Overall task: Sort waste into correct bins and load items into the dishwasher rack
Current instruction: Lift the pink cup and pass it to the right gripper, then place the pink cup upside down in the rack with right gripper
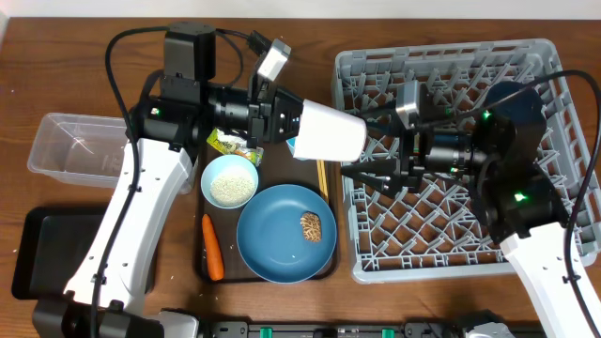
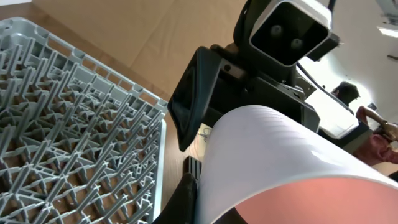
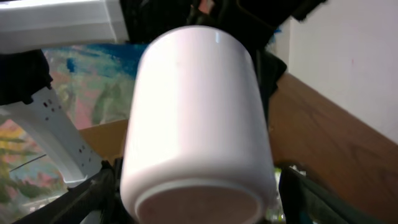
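The left tool [image 1: 293,130] grips the small pale pink cup [image 1: 329,131] sideways, mid-air at the edge of the grey lattice plastic dishwasher rack [image 1: 423,230]. Its base is offered to the right tool [image 1: 362,145], jaws wide, probably for a handover.

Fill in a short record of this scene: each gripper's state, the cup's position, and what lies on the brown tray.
Left gripper: shut on the pale pink cup
Right gripper: open, fingers either side of the cup's base
Cup position: sideways in the air, beside the rack's left edge
Brown tray: blue plate with brown lump, bowl of rice, carrot, chopsticks, wrapper
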Controlling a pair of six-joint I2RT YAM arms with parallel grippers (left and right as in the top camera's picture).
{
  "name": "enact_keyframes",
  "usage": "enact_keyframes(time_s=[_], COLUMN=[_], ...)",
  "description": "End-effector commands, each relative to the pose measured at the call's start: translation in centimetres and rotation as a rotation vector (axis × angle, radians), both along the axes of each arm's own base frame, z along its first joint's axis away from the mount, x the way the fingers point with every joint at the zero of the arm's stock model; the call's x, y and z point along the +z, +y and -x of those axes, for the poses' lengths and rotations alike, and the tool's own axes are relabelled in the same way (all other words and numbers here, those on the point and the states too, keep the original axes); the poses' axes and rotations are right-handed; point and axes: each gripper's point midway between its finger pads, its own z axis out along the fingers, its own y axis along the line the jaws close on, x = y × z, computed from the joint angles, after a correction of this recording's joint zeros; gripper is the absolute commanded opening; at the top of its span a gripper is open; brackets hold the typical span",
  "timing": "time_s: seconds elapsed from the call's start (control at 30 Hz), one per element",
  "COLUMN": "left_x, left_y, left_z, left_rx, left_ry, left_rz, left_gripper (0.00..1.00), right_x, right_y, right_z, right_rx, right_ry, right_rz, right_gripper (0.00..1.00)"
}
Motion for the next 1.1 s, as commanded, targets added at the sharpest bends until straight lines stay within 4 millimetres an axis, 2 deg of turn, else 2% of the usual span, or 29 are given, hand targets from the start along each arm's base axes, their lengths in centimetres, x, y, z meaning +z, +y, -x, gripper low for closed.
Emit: enact_keyframes(time_s=[0.0,0.1,0.37,0.5,0.57,0.6,0.63,0.73,0.77,0.87,1.03,1.07], left_x=[0.9,0.9,0.9,0.9,0.9,0.9,0.9,0.8,0.8,0.8,0.8,0.8], left_y=[0.1,0.1,0.1,0.1,0.1,0.3,0.6,1.9,2.2,3.8,6.0,6.3], left_z=[0.4,0.4,0.4,0.4,0.3,0.2,0.0,-1.2,-1.4,-2.5,-3.8,-4.0], left_rx=[-0.024,-0.024,-0.024,-0.024,-0.021,-0.014,-0.004,0.053,0.063,0.118,0.189,0.199], left_ry=[-0.011,-0.011,-0.011,-0.011,-0.009,-0.001,0.007,0.032,0.033,0.061,0.127,0.139], left_rz=[0.021,0.021,0.021,0.021,0.021,0.019,0.018,0.009,0.009,0.007,0.007,0.007], left_gripper=[0.06,0.06,0.06,0.08,0.47,0.73,0.88,0.93,0.93,0.94,0.94,0.94], right_x=[0.9,1.0,1.3,1.3,1.4,1.4,1.5,1.6,1.5,1.0,-2.3,-3.4], right_y=[0.6,1.0,2.0,1.9,1.6,1.4,1.0,-1.0,-1.3,-4.0,-9.9,-11.7], right_z=[0.6,1.0,1.9,1.8,1.5,1.3,1.1,-0.3,-0.6,-2.4,-6.4,-7.3], right_rx=[0.026,0.043,0.082,0.078,0.064,0.054,0.038,-0.042,-0.055,-0.166,-0.478,-0.573], right_ry=[-0.039,-0.046,-0.07,-0.07,-0.064,-0.056,-0.042,0.008,0.016,0.072,0.238,0.288], right_rz=[-0.009,-0.011,-0.02,-0.019,-0.019,-0.02,-0.023,-0.025,-0.025,-0.016,0.041,0.064], right_gripper=[0.79,0.75,0.5,0.46,0.47,0.46,0.45,0.43,0.43,0.43,0.42,0.43])
